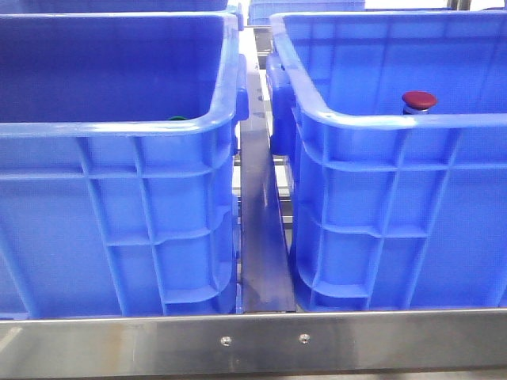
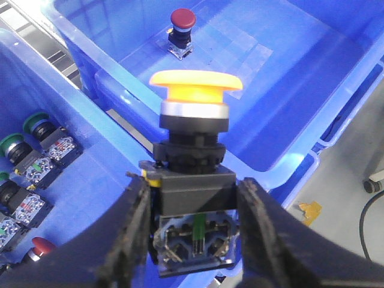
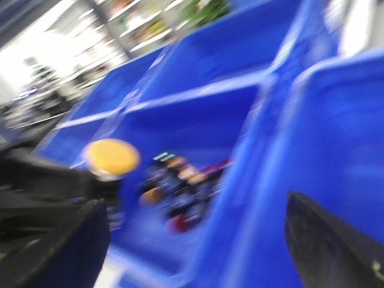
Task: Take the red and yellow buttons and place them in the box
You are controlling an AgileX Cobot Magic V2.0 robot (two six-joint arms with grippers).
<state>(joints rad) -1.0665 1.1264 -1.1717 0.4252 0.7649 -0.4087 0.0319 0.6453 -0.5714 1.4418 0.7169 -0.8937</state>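
Green buttons (image 2: 27, 147) down in the left crate (image 2: 90, 198), off to one side of the left end effector (image 2: 195, 234). Clamps yellow button (image 2: 195, 90) by its black body, above the crate rims. Ahead and below, red button (image 2: 182, 21) upright on box (image 2: 288, 78) floor. Right end effector (image 3: 198, 252) gapes wide, empty.
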